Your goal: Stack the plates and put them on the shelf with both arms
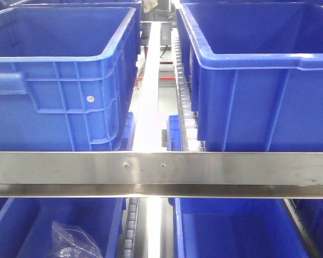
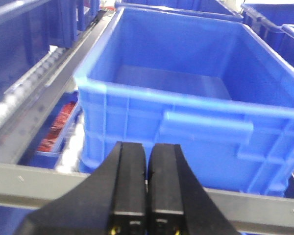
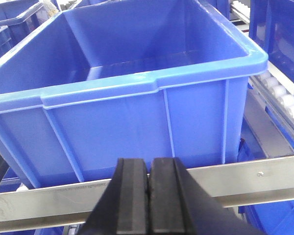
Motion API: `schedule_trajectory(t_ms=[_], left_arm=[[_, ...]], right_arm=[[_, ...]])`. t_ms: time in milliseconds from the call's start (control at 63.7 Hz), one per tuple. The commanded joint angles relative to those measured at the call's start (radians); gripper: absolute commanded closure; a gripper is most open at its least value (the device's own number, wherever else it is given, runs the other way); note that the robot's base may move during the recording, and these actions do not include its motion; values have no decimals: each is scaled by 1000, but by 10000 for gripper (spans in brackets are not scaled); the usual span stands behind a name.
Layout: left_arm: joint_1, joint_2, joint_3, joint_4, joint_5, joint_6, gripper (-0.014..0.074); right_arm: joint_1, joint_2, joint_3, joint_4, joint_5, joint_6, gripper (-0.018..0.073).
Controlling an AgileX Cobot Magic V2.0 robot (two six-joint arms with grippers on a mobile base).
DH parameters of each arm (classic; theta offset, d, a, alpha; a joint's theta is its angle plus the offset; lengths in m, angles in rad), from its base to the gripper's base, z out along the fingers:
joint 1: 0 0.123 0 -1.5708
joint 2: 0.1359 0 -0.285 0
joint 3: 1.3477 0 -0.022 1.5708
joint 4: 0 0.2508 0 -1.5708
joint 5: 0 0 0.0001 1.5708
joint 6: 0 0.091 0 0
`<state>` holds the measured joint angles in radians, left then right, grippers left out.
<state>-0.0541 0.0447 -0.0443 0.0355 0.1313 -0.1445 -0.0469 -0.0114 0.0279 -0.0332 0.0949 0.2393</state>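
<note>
Both claws [image 2: 147,183] [image 3: 149,196] closed, bases cropped; crates [image 1: 59,80] hide shelf [image 1: 161,169] interior.

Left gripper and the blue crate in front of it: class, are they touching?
Apart. The left wrist view shows the left gripper, fingers pressed together, short of the steel rail, with the blue crate behind that rail.

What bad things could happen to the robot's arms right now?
Both the left gripper and the right gripper hang shut close above the shelf rail, so dropping lower could knock it. Pushing ahead might bump the blue crates. No plates show, so neither gripper holds one.
</note>
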Motion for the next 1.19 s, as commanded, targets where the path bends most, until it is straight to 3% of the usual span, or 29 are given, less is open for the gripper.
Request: schedule_trajectory(t_ms=[0, 816, 941, 1177], left_arm=[[-6, -36, 26, -18, -159, -1, 514], [-6, -70, 56, 7, -158, -9, 514], [-6, -70, 56, -51, -152, -16, 514], [-6, -70, 56, -51, -153, -16, 514]], right_arm=[[-6, -18, 1, 2, -80, -8, 503], [-6, -18, 1, 2, -81, -8, 503], [-6, -18, 1, 2, -81, -8, 503], [-6, -18, 1, 2, -81, -8, 503]])
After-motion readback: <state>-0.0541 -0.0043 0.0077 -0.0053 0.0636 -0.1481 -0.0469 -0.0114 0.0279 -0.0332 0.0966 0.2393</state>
